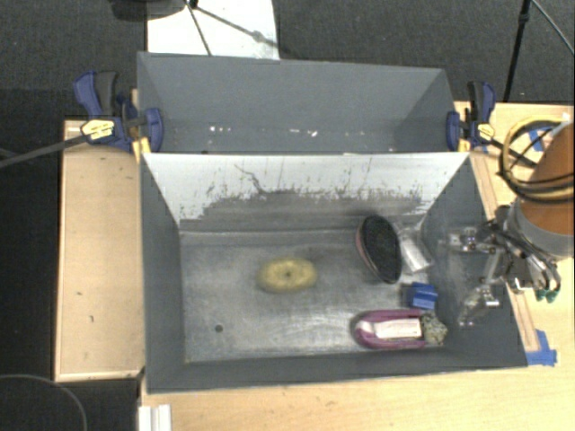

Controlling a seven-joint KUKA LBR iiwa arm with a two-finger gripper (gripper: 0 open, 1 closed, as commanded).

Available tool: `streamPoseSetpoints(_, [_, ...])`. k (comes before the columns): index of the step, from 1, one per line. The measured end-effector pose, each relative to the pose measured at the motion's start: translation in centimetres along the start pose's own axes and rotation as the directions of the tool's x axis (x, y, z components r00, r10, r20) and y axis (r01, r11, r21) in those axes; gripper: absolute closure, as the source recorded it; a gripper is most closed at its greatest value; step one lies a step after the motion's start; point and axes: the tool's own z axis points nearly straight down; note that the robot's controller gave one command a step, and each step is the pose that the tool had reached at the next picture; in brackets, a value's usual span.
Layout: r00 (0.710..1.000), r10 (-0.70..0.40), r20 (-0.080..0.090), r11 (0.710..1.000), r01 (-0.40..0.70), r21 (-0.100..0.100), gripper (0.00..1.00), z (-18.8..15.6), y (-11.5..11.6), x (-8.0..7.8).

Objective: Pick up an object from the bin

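At the right wall (pixel 446 206): gripper (pixel 479 278), grip state impossible to tell.
Nearest: blue block (pixel 420 295) and purple packet (pixel 390 329), lying front right on the floor.
Risk: descending here, it may scrape that slope.

Soft, even light falls from above, leaving the floor of the grey bin (pixel 234 330) moderately bright. Its far sloping wall (pixel 296 173) carries a pale sheen, and a few small white glints dot the rim behind it. The yellow ring-shaped thing (pixel 287 276) and the black oval brush (pixel 380 249) cast only faint, short shadows. Metal parts of the gripper (pixel 478 277) at the right glint. The dark carpet (pixel 54 43) around is dim, and the white sheet (pixel 225 16) beyond the bin is brightest.
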Motion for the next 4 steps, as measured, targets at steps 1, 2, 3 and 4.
streamPoseSetpoints(1, [0.999,-0.049,0.01,0.999,0.049,0.004,0.0,11.9,3.8,-3.1])
streamPoseSetpoints(2, [0.984,-0.179,0.014,0.984,0.179,0.002,0.0,4.7,9.2,-1.9])
streamPoseSetpoints(3, [0.966,-0.26,0.014,0.966,0.26,0.003,0.0,3.2,12.3,-8.5])
streamPoseSetpoints(4, [0.958,-0.288,0.007,0.958,0.288,0.002,0.0,12.8,11.0,-10.8])
